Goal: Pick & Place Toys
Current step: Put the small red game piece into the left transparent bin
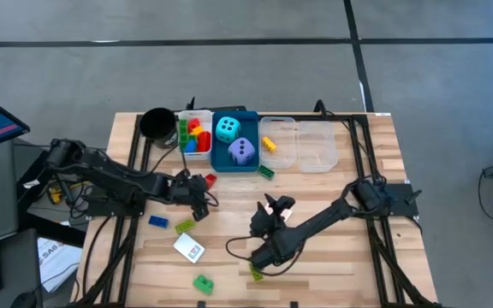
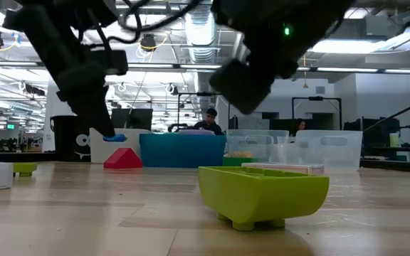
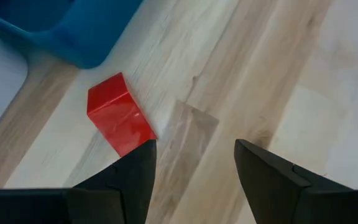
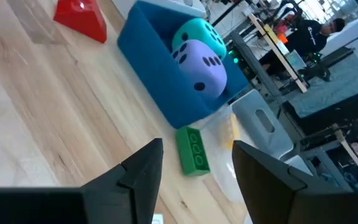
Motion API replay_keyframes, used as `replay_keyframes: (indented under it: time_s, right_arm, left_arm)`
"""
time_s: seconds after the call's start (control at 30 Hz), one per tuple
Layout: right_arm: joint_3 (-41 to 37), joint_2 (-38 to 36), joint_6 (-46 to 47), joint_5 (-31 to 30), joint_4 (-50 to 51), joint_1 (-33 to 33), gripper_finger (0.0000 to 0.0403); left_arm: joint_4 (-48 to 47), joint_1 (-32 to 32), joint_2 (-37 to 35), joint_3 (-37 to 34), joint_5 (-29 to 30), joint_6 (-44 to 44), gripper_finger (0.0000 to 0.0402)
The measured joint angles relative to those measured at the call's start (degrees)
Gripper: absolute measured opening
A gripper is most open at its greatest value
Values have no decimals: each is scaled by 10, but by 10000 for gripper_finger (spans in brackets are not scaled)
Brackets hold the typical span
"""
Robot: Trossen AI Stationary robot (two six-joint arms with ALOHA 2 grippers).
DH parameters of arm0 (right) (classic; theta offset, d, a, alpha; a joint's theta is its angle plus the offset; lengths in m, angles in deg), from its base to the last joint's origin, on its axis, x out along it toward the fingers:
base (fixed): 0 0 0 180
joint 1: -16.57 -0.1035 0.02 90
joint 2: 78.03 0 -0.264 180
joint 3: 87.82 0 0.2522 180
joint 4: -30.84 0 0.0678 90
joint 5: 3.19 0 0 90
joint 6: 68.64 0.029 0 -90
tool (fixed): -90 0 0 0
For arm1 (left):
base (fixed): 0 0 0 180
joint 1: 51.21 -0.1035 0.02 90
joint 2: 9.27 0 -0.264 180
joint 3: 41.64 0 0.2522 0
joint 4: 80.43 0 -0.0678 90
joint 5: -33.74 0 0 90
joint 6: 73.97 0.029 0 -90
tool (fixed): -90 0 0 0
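A red brick (image 3: 117,118) lies on the wood just ahead of my left gripper (image 3: 194,146), which is open above bare table; the brick is off to one side of its fingers. In the high view that gripper (image 1: 202,198) is near the table's middle. My right gripper (image 4: 197,144) is open and empty, pointing at a dark green brick (image 4: 193,149) that lies flat by the blue tray (image 4: 160,81). The tray holds a cyan die (image 4: 194,31) and a purple die (image 4: 201,65). More toys lie near the front: a blue brick (image 1: 158,222), a green brick (image 1: 203,282) and a white card (image 1: 189,248).
A white tray (image 1: 197,115) with several bricks and a black cup (image 1: 157,124) stand at the back left. Two clear trays (image 1: 315,145) sit right of the blue tray, one holding a yellow brick (image 1: 268,144). A yellow-green brick (image 2: 262,195) lies under the right arm.
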Motion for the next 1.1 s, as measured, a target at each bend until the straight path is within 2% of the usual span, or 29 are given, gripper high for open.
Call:
replay_keyframes:
  time_s: [0.17,0.3,0.43,0.57,0.67,0.87,1.0,1.1]
  right_arm:
    - [-4,18,-32,18,-55,9,189]
    - [-41,17,-157,56,-222,13,189]
    - [-74,13,-355,153,-460,22,189]
    - [-95,13,-510,302,-624,23,189]
    - [-114,12,-551,358,-664,22,189]
    - [-155,-17,-593,406,-679,17,191]
    - [-221,-59,-631,484,-802,10,201]
    - [-293,-102,-640,506,-897,5,213]
  left_arm:
    - [4,-6,10,0,6,3,210]
    - [9,-14,-7,0,7,4,210]
    - [6,-18,-36,0,6,4,210]
    - [4,-16,-66,0,6,1,210]
    - [3,-16,-84,0,8,1,210]
    - [12,-18,-86,-10,37,-1,210]
    - [38,-18,-85,-50,59,-20,210]
    - [49,-19,-85,-82,65,-58,210]
